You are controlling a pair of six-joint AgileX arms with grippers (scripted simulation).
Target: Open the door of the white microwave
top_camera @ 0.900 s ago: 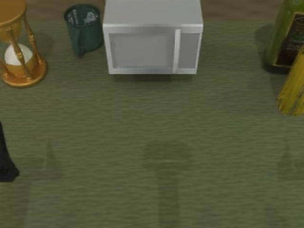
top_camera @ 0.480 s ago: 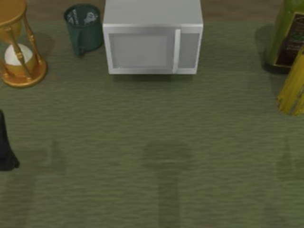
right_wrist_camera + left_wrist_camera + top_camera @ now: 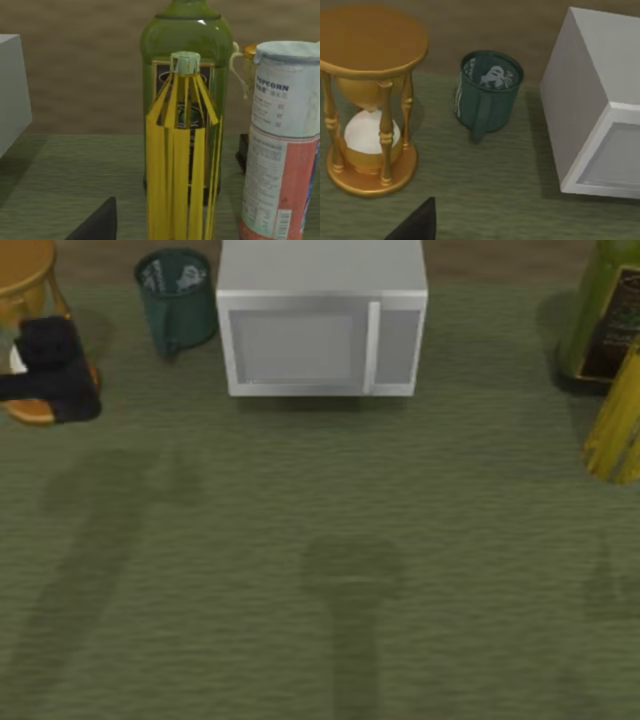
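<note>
While the white microwave (image 3: pixel 322 318) sits unmoved at the far middle of the counter (image 3: pixel 320 570), with the door (image 3: pixel 300 345) shut flush against its front and the slim vertical handle (image 3: pixel 372 345) lying along the door's right edge beside the grey control strip (image 3: pixel 398 345), the one thing that has changed is the left arm. A moment ago only a dark sliver of it showed at the top view's left edge, low down; now the left gripper (image 3: pixel 55 370) has swung up and inward and hangs over the foot of the golden hourglass (image 3: pixel 30 330), near the dark green cup (image 3: pixel 178 300) and still well apart from the microwave. Its wrist camera looks across the hourglass and cup to the microwave's left side wall and the near corner of the door frame, and only a dark fingertip (image 3: pixel 417 225) shows at the frame's edge, so I cannot tell how far the jaws stand open; nothing appears to be held. I judge this to be the early approach: the arm is travelling toward the appliance, but the handle lies on the door's far side from it, so it must cross in front of the door and clear the cup. The right arm is not visible from above; its wrist view faces a green bottle (image 3: pixel 187 50), a yellow ribbed object (image 3: pixel 182 150) and a popcorn can (image 3: pixel 285 140) at the right.
</note>
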